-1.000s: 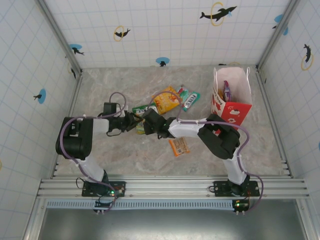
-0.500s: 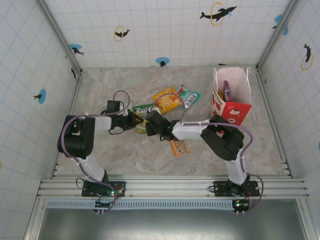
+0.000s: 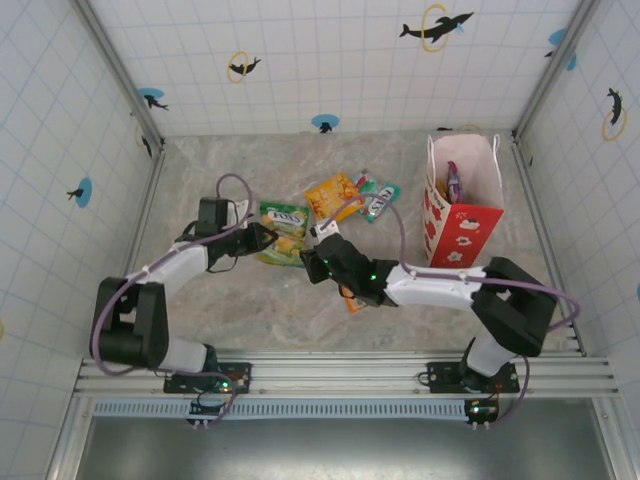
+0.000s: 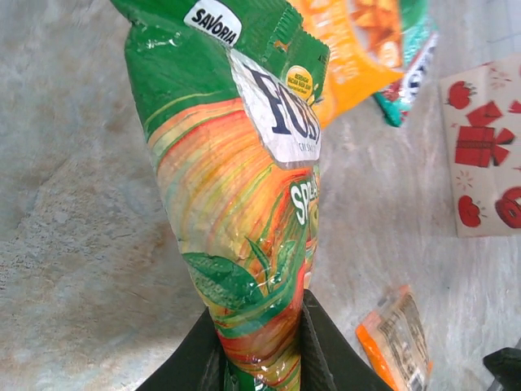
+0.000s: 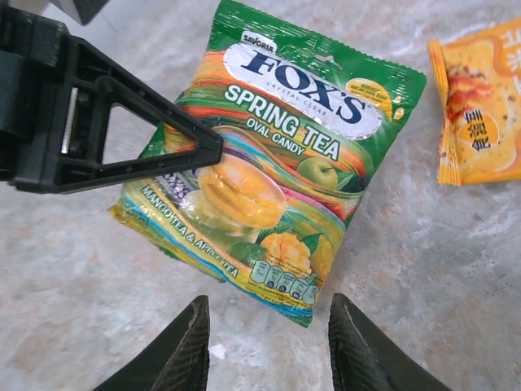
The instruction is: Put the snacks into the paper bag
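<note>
Pinched at its lower edge, the green packet [image 5: 277, 163] was held between the narrowed jaws of the left gripper [image 4: 260, 342], left of centre on the tabletop [image 3: 240, 300] and near the orange packet [image 3: 335, 195]; whether it was lifted clear could not be told. The right gripper [image 5: 264, 342] was hung just above the same packet, fingers parted, nothing gripped. The paper bag [image 3: 462, 225] was stood upright, well apart at the far right.
</note>
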{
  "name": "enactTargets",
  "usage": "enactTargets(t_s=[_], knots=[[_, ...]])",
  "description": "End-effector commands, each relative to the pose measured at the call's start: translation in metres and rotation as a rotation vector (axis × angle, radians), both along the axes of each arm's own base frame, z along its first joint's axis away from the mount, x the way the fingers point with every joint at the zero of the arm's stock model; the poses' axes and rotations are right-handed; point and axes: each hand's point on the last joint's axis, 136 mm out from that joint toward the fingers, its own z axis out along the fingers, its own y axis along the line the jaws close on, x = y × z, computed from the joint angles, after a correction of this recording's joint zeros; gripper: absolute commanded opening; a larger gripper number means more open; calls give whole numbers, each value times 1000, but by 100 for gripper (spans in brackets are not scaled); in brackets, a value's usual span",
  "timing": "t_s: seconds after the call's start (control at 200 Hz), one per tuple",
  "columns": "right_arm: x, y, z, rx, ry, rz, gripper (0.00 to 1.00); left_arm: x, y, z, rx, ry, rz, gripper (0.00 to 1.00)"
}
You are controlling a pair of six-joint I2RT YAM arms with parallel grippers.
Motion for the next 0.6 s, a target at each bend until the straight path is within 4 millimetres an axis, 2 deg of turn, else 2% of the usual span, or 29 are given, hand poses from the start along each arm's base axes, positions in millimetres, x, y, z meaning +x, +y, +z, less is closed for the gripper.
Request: enactTargets(t_s=[0.0,0.185,0.32,0.41,0.595], knots=[[-7,-5,35,99,-99,13,41,-9,-8,26,-20,-125,-92,7],[-24,-26,59,175,-166,40,43,-18,-23,85,-139,-324,-187,4],[-32,-48,84,269,-234,30,44,-34,-37,128,-247,-452,-298,4],[-36,-61,97,331,-266,20,45,-48,-46,144,-309,-488,-368,3],[-41,-73,111,396,-264,54,49,-72,-65,169,-383,-574,-486,2]])
